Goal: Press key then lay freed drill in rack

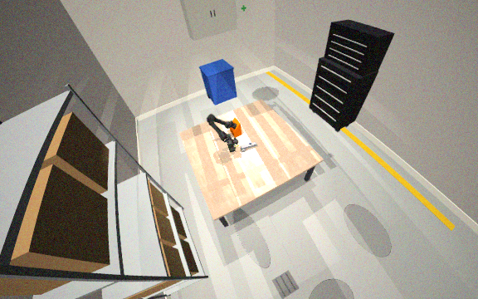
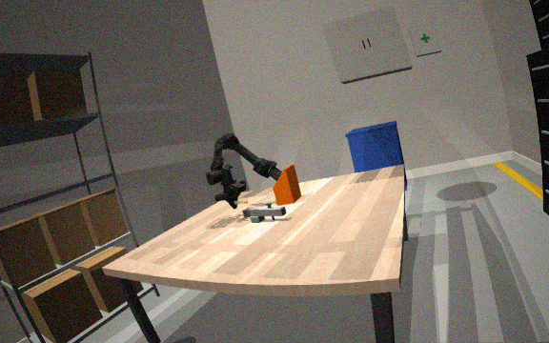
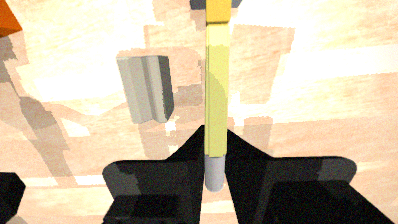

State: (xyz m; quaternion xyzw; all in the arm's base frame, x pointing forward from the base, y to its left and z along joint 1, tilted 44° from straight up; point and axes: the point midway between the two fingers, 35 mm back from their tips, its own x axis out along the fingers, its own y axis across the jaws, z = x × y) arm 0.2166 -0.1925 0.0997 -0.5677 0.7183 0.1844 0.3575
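Observation:
My gripper (image 1: 234, 149) (image 2: 234, 204) (image 3: 211, 129) is shut on the drill (image 3: 217, 90) (image 2: 241, 202), a long yellow bar with a silver end at the fingers. In the wrist view its orange-yellow far end overlaps a dark block at the top edge; whether they touch cannot be told. The grey holder (image 1: 250, 146) (image 2: 265, 212) stands on the table, just right of the gripper in the top and exterior views. A small dark stub on its top looks like the key (image 2: 269, 206). A grey grooved block, seemingly the rack (image 3: 145, 90), lies left of the drill in the wrist view.
An orange wedge-shaped block (image 1: 236, 128) (image 2: 288, 188) (image 3: 7, 20) stands on the wooden table (image 1: 260, 183) (image 2: 332, 238) behind the holder, close to the arm. Shelves (image 1: 116, 199) (image 2: 31, 210), a blue cabinet (image 1: 219, 83) (image 2: 376, 148) and a black drawer cabinet (image 1: 347, 75) stand off the table.

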